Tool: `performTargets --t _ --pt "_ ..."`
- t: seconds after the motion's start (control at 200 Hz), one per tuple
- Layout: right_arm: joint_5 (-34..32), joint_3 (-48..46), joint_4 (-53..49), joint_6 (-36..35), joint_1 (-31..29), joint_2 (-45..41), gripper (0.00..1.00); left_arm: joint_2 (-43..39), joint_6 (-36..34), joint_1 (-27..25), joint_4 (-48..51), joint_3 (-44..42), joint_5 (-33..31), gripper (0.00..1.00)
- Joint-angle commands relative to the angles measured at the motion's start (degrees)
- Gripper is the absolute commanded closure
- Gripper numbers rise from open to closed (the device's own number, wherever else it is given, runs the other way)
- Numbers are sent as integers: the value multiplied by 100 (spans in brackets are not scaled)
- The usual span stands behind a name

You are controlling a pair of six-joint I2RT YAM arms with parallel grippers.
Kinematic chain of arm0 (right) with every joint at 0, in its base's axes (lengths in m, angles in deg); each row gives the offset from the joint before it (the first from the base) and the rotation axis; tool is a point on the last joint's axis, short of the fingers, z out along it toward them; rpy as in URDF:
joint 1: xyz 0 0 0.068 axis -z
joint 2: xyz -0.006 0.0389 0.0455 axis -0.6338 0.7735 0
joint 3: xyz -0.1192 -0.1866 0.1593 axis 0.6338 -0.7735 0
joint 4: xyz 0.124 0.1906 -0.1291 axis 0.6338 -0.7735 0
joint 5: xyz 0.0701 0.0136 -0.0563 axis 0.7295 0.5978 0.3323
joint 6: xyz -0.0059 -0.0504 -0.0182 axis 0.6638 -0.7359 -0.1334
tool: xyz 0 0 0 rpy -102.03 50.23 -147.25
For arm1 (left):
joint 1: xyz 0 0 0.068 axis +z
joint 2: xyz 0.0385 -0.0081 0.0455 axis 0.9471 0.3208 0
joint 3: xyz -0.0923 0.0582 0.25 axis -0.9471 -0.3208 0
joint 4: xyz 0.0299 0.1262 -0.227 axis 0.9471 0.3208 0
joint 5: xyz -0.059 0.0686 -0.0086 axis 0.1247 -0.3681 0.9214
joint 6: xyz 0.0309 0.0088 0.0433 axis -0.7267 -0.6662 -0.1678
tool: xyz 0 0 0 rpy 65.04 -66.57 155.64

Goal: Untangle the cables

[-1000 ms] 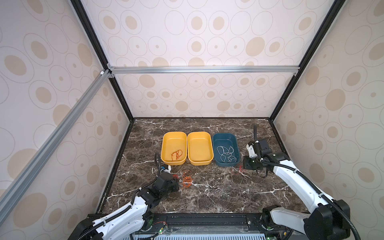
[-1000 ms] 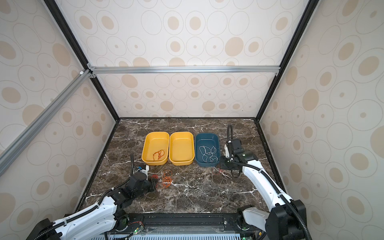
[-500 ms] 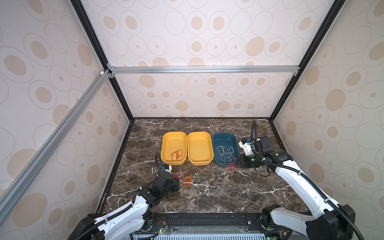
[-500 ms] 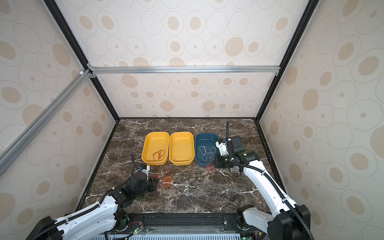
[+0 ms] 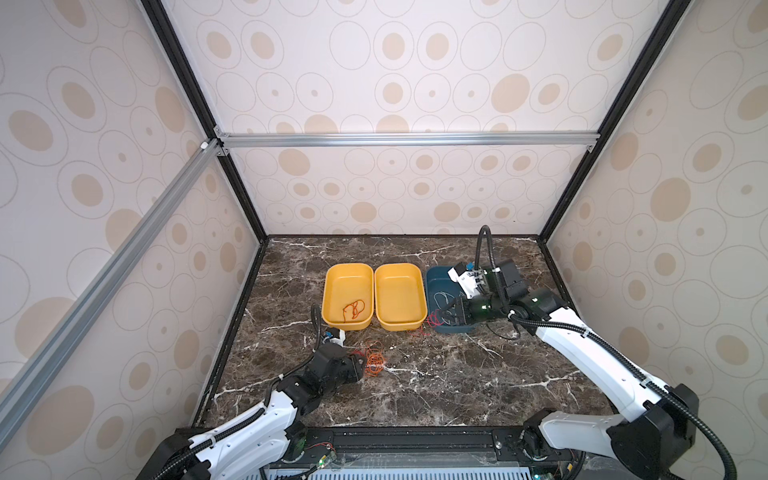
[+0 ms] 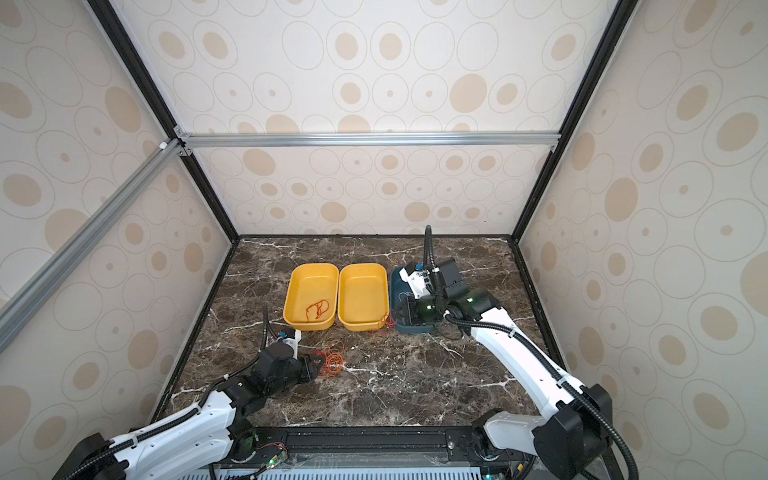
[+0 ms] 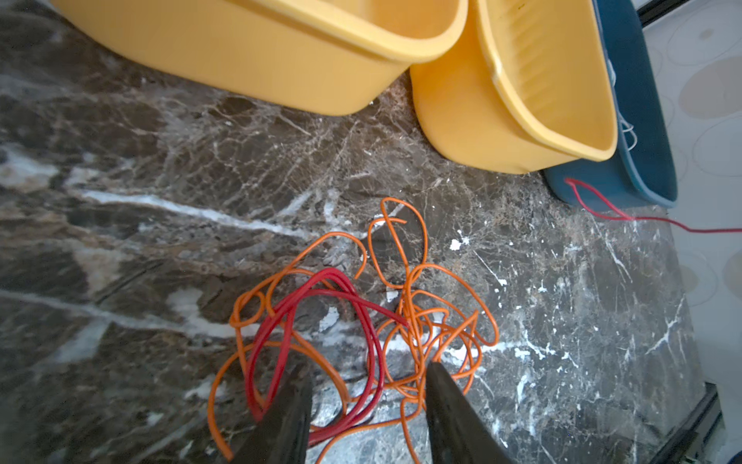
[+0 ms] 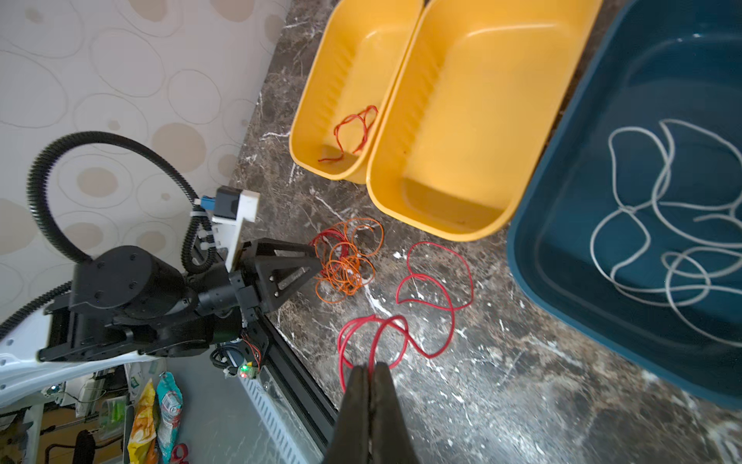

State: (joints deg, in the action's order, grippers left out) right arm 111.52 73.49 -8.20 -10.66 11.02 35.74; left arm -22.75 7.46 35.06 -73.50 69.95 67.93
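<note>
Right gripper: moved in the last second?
Yes. The right gripper has moved left, from the blue bin's right side across its near end, toward the middle yellow bin, shut on a red cable.

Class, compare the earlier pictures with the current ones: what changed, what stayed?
The right gripper, shut on a red cable, carried it leftward over the front of the blue tray. The left gripper opened its fingers around the orange-and-red tangle. Both yellow trays, the blue tray and the tangle stayed put.
</note>
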Motion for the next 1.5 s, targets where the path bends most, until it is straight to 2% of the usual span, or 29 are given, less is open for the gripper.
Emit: performTargets --t 0.0,0.14,0.205,0.35,0.505,0.61,0.795,0.95,1.1,1.206,1.356,1.496 --pt "89 347 352 145 -141 216 100 -96 -110 148 120 309 163 46" --pt "107 595 399 205 -254 510 100 -171 -443 256 278 684 427 33" --pt "135 668 376 253 -286 609 100 -147 -744 270 394 936 565 31" --pt "215 771 392 370 -392 784 100 -135 -1355 266 150 1369 1201 30" --pt "401 828 480 546 -492 938 100 -214 -1638 268 -656 1438 1757 29" --pt "554 879 646 675 -572 1014 100 56 -1861 208 -1019 1500 2034 29" --pt "947 935 1032 982 -686 1142 100 378 -2565 50 -1245 1712 1682 29" --pt "1140 1091 1163 1105 -710 1192 100 955 -2918 44 -1150 1981 1555 29" --pt "1430 1163 1408 1274 -719 1203 100 1361 -3167 53 -951 2177 990 31" --pt "1553 1163 1577 1407 -731 1236 100 1569 -3239 71 -857 2343 785 36" --pt "1514 1150 1546 1368 -753 1283 100 1668 -3165 120 -1019 2440 838 58" --pt "1394 1146 1553 1318 -742 1326 100 1599 -3222 181 -1006 2430 626 81"
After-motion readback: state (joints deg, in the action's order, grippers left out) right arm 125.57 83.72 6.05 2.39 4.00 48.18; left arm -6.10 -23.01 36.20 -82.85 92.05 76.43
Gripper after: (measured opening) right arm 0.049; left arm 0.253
